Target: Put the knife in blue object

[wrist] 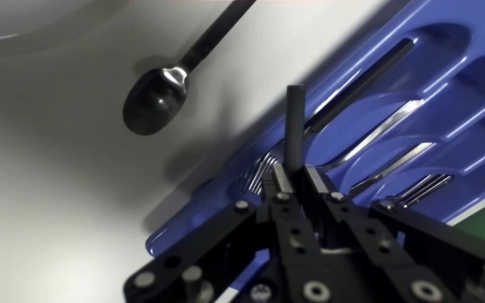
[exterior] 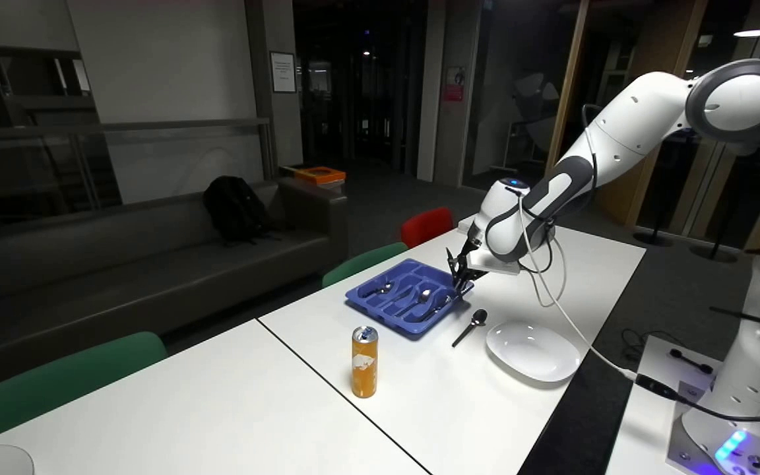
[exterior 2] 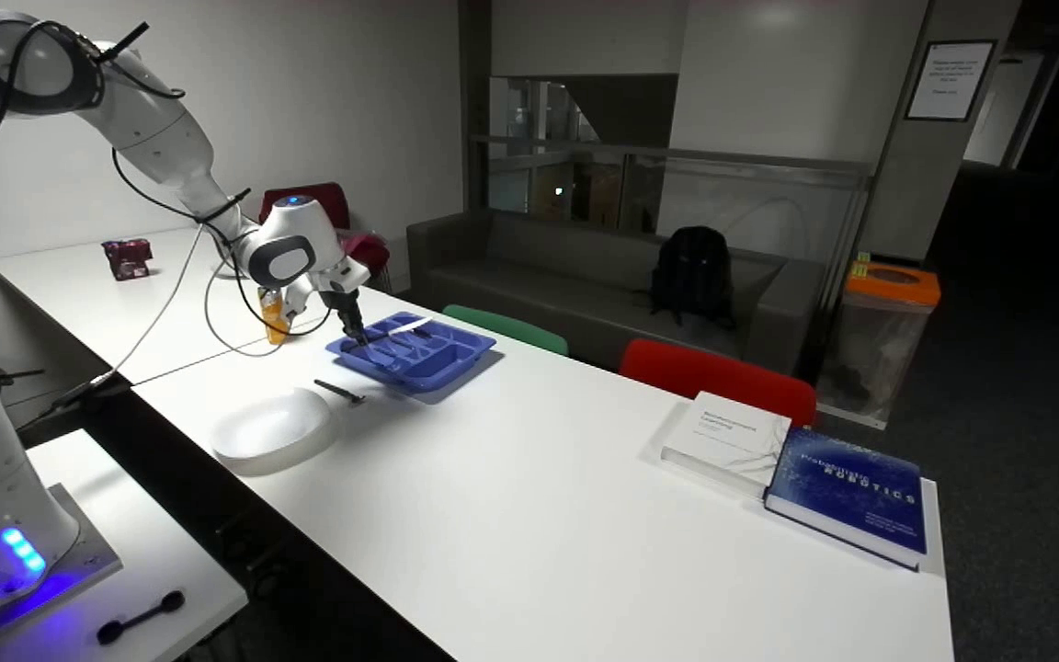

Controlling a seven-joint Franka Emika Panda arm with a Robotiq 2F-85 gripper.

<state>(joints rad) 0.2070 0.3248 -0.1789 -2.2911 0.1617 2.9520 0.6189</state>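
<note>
Black and slim, the knife (wrist: pixel 295 124) is pinched between my fingers (wrist: pixel 282 179), its handle poking out past their tips. I hold it over the near side of the blue tray (wrist: pixel 480 29); whether it touches the plastic I can't tell. In an exterior view its blade (exterior 2: pixel 412 325) shows pale, slanting across above the compartments. Beneath my grip, a fork (wrist: pixel 361 86) with a dark handle lies in the long compartment along that side, and more cutlery (wrist: pixel 396 115) fills the ones next to it. On the white desk (exterior: pixel 433 396), a dark spoon (wrist: pixel 156 101) rests between the tray and a white plate (exterior: pixel 535 353). An orange can (exterior: pixel 364 366) stands upright near the tray. Well apart, a white book (exterior 2: pixel 727 437) and a blue book (exterior 2: pixel 847 492) lie side by side.
</note>
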